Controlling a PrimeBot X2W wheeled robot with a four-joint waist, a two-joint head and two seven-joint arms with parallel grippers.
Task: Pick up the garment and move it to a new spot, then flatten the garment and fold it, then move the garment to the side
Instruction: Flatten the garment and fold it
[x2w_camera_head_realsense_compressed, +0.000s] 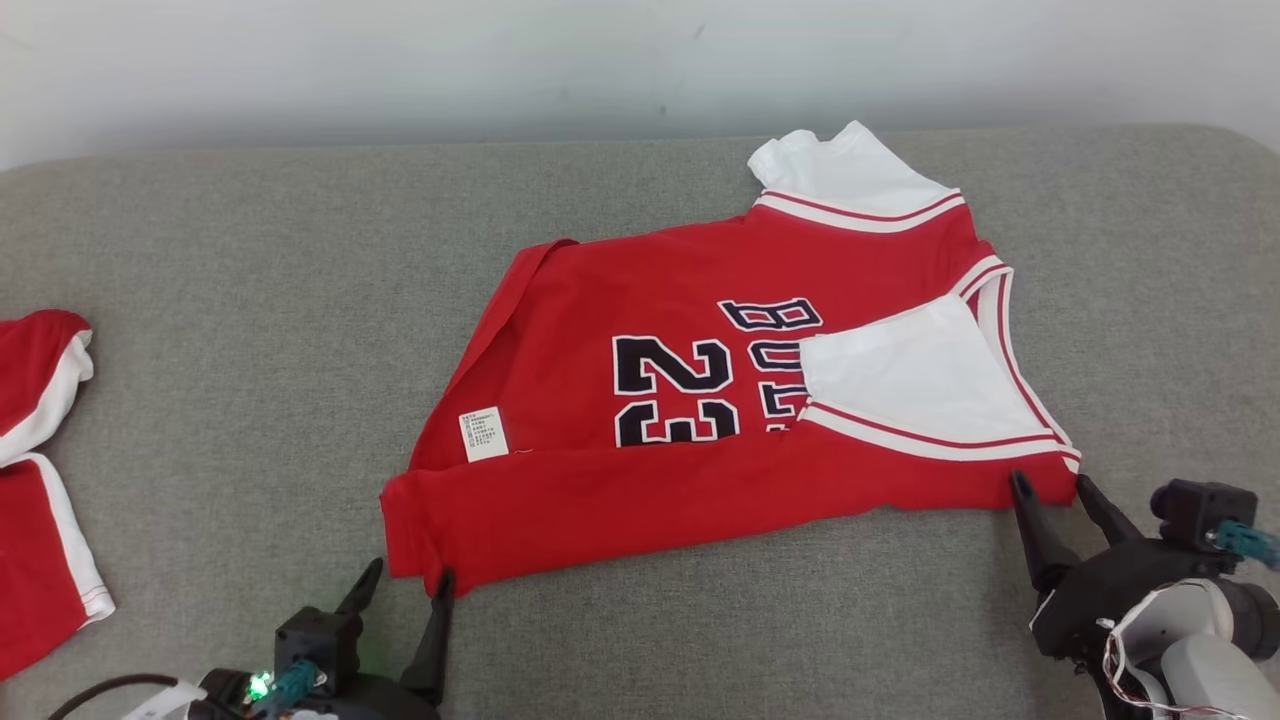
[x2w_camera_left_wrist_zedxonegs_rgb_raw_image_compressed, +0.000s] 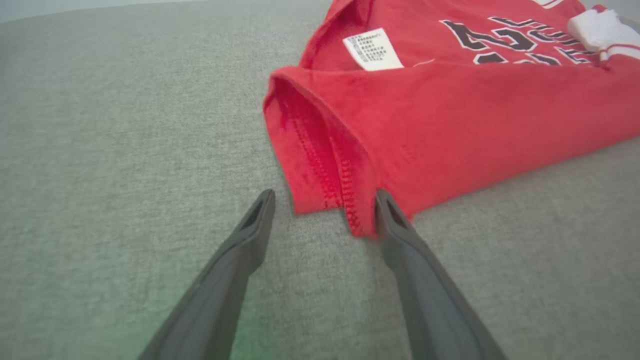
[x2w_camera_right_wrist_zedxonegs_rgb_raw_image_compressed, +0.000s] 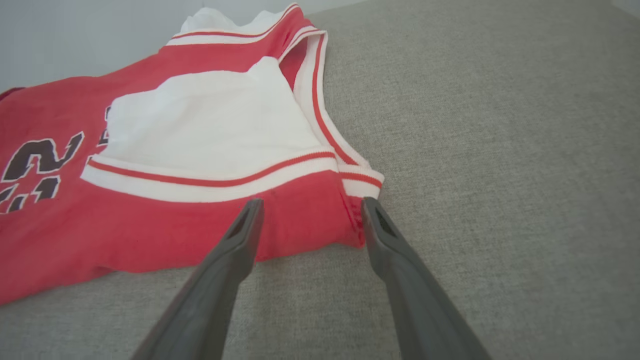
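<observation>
1. We look down on a grey fabric surface (x2w_camera_head_realsense_compressed: 250, 300) that spans the frame, with a pale wall (x2w_camera_head_realsense_compressed: 400, 60) along the top edge.
2. At the far left edge lies a second red-and-white garment (x2w_camera_head_realsense_compressed: 30, 500), cut off by the frame and well apart from the rest.
3. At the lower left, the left gripper (x2w_camera_head_realsense_compressed: 412, 570) has its two dark fingers spread apart and holds nothing. In the left wrist view the gripper (x2w_camera_left_wrist_zedxonegs_rgb_raw_image_compressed: 325, 195) straddles the jersey's stitched corner, and one fingertip sits just beside the hem.
4. The red jersey (x2w_camera_head_realsense_compressed: 650, 500) lies in the middle of the frame, with its near edge folded over into a long red band.
5. A white care label (x2w_camera_head_realsense_compressed: 483, 435) shows just above the left end of that band.
6. The number 23 (x2w_camera_head_realsense_compressed: 675, 400) sits at the centre, partly covered by the fold.
7. To its right, a white sleeve (x2w_camera_head_realsense_compressed: 900, 375) lies folded across the chest lettering.
8. At the lower right, the right gripper (x2w_camera_head_realsense_compressed: 1050, 482) is also spread wide and empty. In the right wrist view we see the gripper (x2w_camera_right_wrist_zedxonegs_rgb_raw_image_compressed: 312, 202) with its fingertips either side of the jersey's near right corner.
</observation>
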